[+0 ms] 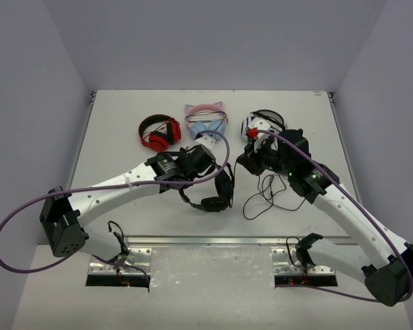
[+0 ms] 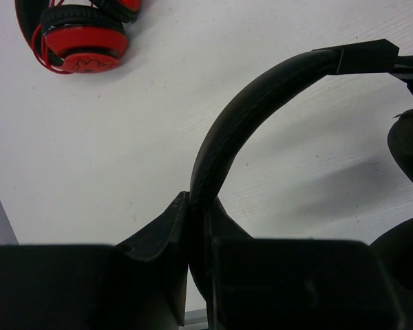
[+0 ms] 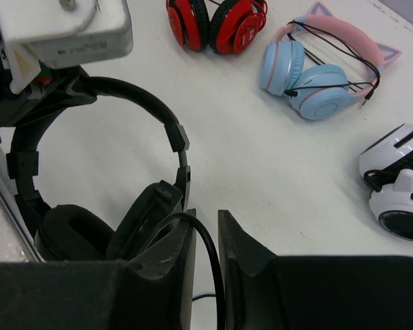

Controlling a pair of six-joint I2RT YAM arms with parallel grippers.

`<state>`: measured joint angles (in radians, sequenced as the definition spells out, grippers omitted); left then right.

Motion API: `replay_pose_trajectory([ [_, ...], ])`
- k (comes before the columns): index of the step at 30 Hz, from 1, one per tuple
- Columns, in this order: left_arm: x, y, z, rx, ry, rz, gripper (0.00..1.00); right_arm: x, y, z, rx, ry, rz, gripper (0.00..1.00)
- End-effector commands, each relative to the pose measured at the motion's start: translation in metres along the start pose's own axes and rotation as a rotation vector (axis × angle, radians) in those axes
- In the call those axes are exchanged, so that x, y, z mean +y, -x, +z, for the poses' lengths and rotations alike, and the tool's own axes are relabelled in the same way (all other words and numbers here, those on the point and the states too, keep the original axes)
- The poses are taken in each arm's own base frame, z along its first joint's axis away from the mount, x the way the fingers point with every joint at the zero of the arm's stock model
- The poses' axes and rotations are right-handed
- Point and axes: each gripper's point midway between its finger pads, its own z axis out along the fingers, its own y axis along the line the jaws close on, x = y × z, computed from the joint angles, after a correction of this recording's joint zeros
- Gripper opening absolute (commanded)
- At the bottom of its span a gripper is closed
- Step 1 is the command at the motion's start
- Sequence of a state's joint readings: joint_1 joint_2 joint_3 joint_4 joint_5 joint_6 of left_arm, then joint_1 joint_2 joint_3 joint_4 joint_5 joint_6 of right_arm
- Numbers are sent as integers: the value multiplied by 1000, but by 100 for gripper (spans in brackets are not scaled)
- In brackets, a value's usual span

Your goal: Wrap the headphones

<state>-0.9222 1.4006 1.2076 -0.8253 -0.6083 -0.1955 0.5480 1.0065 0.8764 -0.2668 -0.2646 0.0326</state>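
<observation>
My two arms are long and white with big black joints [image 1: 63, 227]. The left arm [image 1: 110, 189] has small dark dots along its side. The right arm [image 1: 361, 220] has a tiny green light [image 1: 290, 176]. A thin purple cable [image 1: 14, 223] loops off each one. The left gripper [image 2: 198, 206] and the right gripper [image 3: 206, 216] have chunky black fingers [image 2: 158, 240].

top: high, looking down | wrists: close (both see headphones [image 3: 177, 137])

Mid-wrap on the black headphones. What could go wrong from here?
1. The cable runs loose between the right tool's parted jaws; it could slip out.
2. Its slack loops on the table could tangle.
3. The left tool pinches the headphones only by the thin headband; they could twist.
</observation>
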Motion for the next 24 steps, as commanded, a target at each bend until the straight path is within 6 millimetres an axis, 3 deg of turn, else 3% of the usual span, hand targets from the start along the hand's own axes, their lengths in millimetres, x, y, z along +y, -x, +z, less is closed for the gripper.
replay_pose_trajectory([
  [1, -21, 13, -3, -53, -78, 4, 0, -10, 35, 1, -60, -57, -84, 20],
  [6, -38, 10, -8, -52, -130, 44, 0, -3, 54, 13, -56, -46, -115, 26],
  [13, -51, 21, -31, -131, -260, 38, 0, -9, 50, 31, -36, -72, -87, 25],
  [17, -43, 27, -43, -186, -275, 3, 0, -25, 40, 36, -29, -163, -50, 17],
  [21, -40, 33, -54, -243, -307, -27, 0, -27, 30, 44, -13, -166, -50, 15],
  [22, -36, 39, -60, -278, -313, -49, 0, -27, 30, 45, 1, -160, -43, 7],
  [24, -33, 42, -65, -304, -314, -65, 0, -24, 25, 51, 22, -132, -29, 4],
])
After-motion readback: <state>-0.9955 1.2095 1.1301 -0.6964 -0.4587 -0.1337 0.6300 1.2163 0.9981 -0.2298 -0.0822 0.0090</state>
